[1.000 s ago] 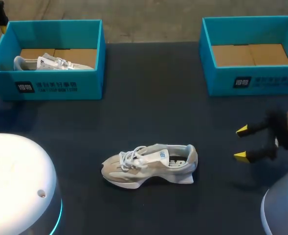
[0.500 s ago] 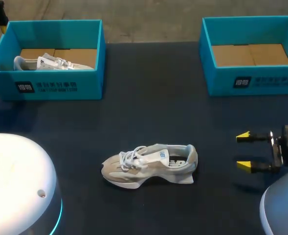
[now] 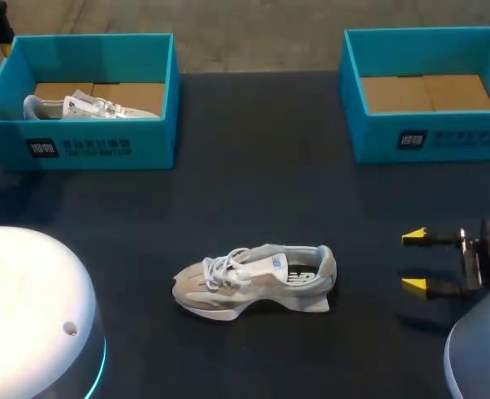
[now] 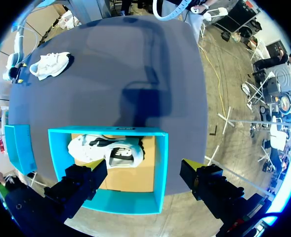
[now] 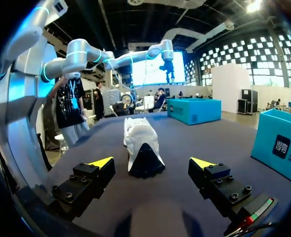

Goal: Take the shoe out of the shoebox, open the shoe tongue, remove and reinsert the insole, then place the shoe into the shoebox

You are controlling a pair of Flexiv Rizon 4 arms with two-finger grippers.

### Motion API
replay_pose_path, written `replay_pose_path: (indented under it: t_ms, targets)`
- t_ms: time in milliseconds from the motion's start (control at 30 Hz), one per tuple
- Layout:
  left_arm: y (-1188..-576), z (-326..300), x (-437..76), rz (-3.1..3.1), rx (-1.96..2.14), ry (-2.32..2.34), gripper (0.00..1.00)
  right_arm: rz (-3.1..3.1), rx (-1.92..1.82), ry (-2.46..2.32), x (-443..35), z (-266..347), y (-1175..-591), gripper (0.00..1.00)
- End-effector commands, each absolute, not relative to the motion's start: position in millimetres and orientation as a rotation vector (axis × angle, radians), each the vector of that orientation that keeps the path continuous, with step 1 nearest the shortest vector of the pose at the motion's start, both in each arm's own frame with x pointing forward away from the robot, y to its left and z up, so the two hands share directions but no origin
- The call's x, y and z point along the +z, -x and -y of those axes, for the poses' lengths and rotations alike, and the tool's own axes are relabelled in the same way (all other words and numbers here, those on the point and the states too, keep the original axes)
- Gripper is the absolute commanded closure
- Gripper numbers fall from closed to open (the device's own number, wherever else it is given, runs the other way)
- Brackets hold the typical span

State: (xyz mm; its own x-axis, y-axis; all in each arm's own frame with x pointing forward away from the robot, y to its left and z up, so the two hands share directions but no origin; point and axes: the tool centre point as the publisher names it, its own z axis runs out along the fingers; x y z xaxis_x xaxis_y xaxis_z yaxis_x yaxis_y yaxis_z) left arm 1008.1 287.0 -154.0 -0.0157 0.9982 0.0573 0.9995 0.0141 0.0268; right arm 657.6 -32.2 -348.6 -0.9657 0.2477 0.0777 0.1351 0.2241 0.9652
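Head view: shoe [image 3: 253,278] upright mid-table, toe left, out of box so we can reach tongue and insole. Our right gripper [image 3: 415,262] near, right of heel, fingers wide. Right box [image 3: 444,137] far right, bare cardboard floor; left box [image 3: 153,141] far left holds second shoe [image 3: 78,106].

Left wrist view: our left gripper [image 4: 144,170] hangs open over left box, well apart from shoe.

Right wrist view: heel dead ahead of spread fingers, lined up, we judge, for grasp.

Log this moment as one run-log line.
beige-white sneaker: lying on dark table | right gripper: open, sneaker heel ahead | left gripper: open, above left teal shoebox
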Motion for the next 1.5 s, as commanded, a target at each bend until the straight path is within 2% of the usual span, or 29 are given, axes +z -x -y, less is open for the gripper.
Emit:
replay_pose_path:
  t_ms: [33, 200, 700, 1500]
  targets:
    - [-1007, -287, -154, 2.221, -0.097, 2.189, 0.0, -2.401, 1.882, -0.343, -369, 28, -661, 0.0]
    - [-1007, -287, -154, 2.221, -0.097, 2.189, 0.0, -2.459, 1.884, -0.292, -389, 26, -665, 0.0]
    - [-1007, -287, -154, 2.221, -0.097, 2.189, 0.0, -2.445, 1.904, -0.26, -396, 25, -666, 0.0]
    - [-1007, -287, -154, 2.221, -0.097, 2.189, 0.0, -2.398, 1.932, -0.212, -403, -25, -670, 0.0]
